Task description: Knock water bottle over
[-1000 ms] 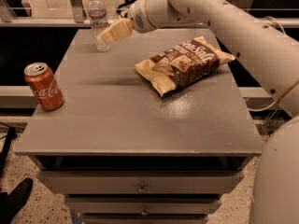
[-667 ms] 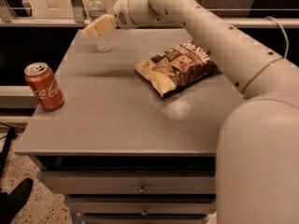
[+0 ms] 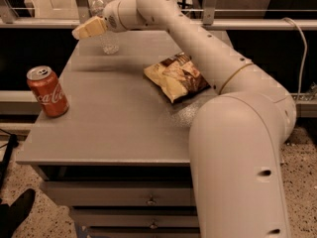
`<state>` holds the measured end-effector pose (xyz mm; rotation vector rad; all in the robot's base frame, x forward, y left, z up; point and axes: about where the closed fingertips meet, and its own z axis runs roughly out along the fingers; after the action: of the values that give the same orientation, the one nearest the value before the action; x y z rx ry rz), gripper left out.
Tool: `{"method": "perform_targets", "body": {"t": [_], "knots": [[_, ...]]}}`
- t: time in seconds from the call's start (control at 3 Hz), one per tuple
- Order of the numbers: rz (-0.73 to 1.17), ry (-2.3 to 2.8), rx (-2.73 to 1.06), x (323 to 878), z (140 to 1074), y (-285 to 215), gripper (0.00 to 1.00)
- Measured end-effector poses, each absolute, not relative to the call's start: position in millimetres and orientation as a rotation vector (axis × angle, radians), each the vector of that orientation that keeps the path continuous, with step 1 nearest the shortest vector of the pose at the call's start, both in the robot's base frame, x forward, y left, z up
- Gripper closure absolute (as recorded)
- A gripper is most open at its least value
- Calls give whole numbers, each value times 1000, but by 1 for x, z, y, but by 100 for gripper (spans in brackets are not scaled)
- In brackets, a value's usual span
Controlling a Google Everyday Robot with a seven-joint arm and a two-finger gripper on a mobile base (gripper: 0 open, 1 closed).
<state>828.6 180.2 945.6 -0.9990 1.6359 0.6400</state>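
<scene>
The water bottle is a small clear bottle with a white cap. It stands upright at the far left of the grey table. My gripper is at the end of the white arm that reaches across the table. It hangs in front of the bottle's middle and covers part of it, with its tan tips pointing left past the bottle. I cannot tell whether it touches the bottle.
A red Coca-Cola can stands near the table's left front edge. A brown chip bag lies in the middle right. My arm's bulk fills the right foreground. Drawers sit below the table top.
The gripper has swept to the left, from right of the bottle to across it and beyond. The bottle still stands upright.
</scene>
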Motion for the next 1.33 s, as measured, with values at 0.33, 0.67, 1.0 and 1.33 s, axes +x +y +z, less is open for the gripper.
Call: {"method": "perform_targets", "body": {"t": [0.33, 0.67, 1.0, 1.33], "knots": [[644, 1651, -983, 840, 933, 187, 0], [649, 1671, -957, 846, 921, 184, 17], [640, 1678, -925, 849, 918, 174, 49], [636, 1667, -903, 850, 923, 162, 80]]}}
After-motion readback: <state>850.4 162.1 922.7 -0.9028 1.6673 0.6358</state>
